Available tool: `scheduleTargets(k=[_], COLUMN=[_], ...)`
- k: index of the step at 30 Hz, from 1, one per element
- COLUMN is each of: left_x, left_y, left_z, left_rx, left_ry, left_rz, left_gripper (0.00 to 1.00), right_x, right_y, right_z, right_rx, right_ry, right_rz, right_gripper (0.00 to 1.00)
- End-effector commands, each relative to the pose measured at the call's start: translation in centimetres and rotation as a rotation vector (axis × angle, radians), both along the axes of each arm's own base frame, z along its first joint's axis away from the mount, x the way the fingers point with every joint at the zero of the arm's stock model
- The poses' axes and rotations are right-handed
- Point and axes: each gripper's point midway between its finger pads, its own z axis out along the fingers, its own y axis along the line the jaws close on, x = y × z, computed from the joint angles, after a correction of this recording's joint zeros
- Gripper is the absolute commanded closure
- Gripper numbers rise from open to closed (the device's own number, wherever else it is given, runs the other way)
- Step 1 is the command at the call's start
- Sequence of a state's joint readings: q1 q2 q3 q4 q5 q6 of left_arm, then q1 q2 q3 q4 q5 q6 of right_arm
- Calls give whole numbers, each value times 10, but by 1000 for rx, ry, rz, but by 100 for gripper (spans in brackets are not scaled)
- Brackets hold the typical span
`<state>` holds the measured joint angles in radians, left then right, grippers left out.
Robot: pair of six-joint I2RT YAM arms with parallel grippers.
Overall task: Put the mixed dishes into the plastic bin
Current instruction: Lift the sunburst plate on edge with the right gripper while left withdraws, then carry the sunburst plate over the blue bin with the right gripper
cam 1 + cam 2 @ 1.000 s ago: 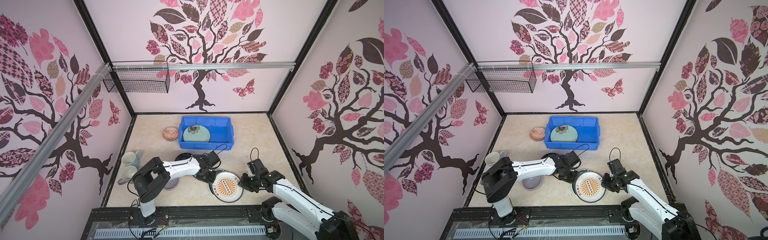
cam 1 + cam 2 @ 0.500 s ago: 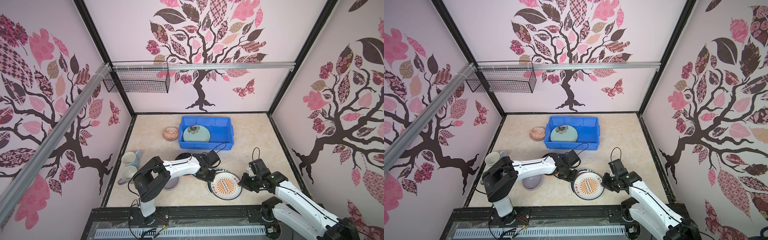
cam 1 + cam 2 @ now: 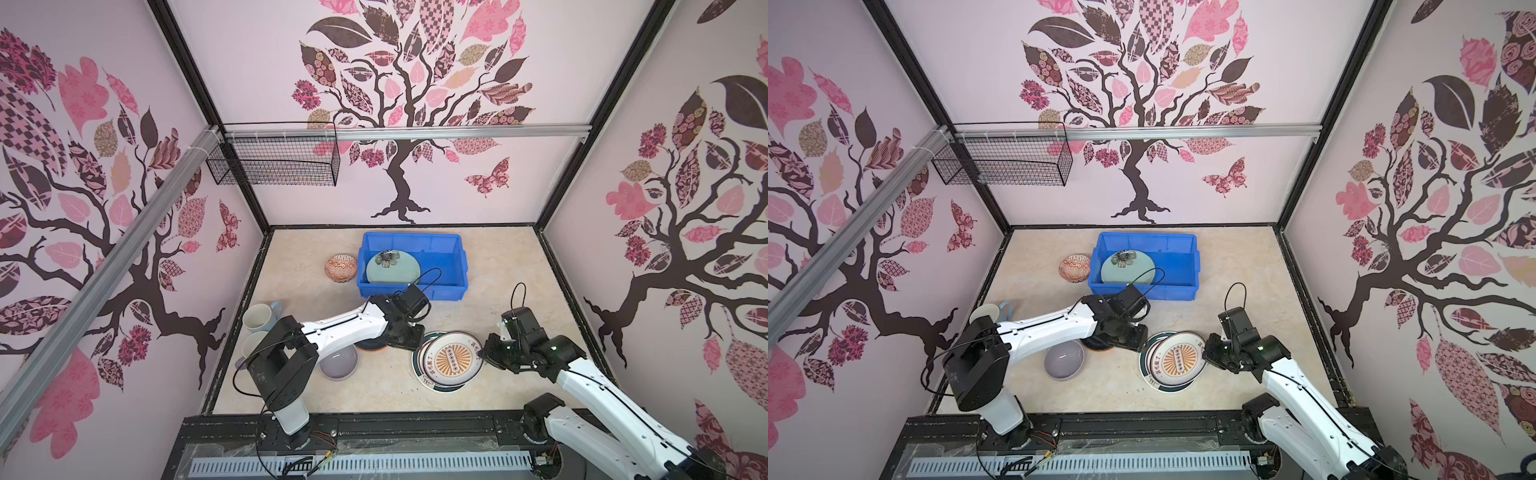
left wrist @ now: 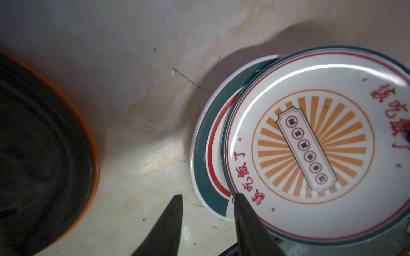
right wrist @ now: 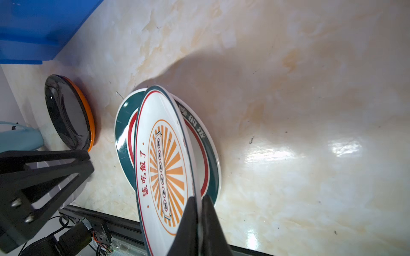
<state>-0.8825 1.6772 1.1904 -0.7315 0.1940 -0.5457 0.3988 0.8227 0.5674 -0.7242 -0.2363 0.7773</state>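
We found only pale green plate (image 3: pixel 392 270) inside blue bin (image 3: pixel 411 237). Right end effector (image 5: pixel 198 206) clenched on rim of white orange-sunburst plate (image 3: pixel 451 357), tilted above teal-rimmed plate (image 5: pixel 122 133). Left end effector (image 4: pixel 208 196) released beside it. Black plate (image 5: pixel 66 115), lavender bowl (image 3: pixel 338 365), orange-patterned bowl (image 3: pixel 340 268) and two mugs (image 3: pixel 257 318) sat on surface (image 3: pixel 498 291), left to do.

Blue bin (image 3: pixel 444 291) at rear, pale green plate (image 3: pixel 392 270) inside. Orange-patterned bowl (image 3: pixel 340 268) just left of it. Sunburst plate (image 3: pixel 451 359) tilted over teal-rimmed plate (image 3: pixel 438 385), front centre. Black plate (image 5: pixel 66 113), lavender bowl (image 3: pixel 338 365), two mugs (image 3: pixel 257 318) front left.
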Motion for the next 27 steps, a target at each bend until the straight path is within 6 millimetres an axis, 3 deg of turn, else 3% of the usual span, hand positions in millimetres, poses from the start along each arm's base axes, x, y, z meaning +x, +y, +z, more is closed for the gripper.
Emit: scheduleTargets(k=[1, 10, 15, 19, 23, 27], left_x=[8, 24, 57, 84, 101, 121], left_y=[-3, 17, 51, 92, 126, 144], left_z=[42, 105, 132, 149, 164, 163], left_rx=[-53, -101, -122, -104, -89, -66], left_ry=[-73, -157, -175, -190, -224, -258], left_rz=[-9, 62, 171, 274, 336, 359], left_gripper=[42, 2, 2, 2, 2, 2], right_x=[10, 32, 56, 90, 139, 192], right_y=[4, 21, 32, 43, 50, 59], right_z=[21, 80, 124, 148, 155, 149], right_rx=[6, 62, 82, 99, 160, 142], right_ry=[-48, -154, -250, -320, -345, -360], right_rz=[20, 78, 111, 121, 82, 82], right_gripper=[100, 100, 100, 100, 100, 100])
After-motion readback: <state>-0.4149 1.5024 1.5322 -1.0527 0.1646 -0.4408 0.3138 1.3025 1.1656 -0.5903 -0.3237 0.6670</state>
